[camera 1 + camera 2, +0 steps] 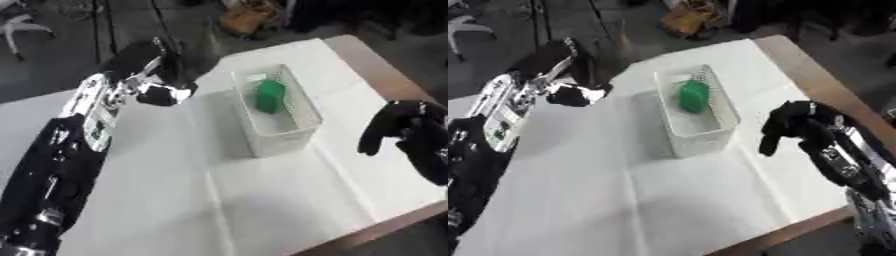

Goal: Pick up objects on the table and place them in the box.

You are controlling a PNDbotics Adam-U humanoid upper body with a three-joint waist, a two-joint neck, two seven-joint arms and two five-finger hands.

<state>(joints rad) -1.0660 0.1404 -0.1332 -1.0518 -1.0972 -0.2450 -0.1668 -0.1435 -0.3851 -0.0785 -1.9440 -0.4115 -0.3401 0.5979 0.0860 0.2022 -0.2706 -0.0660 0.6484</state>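
A green object (269,96) already lies inside the white box (293,131), between both hands. The left hand (162,75) holds a dark, see-through container and the right hand (794,125) hangs open, holding nothing; no other object shows on the counter (262,200).

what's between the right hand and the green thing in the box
Only the white box's near wall and bare white table cover separate the right hand from the green object, clearest in the right eye view.
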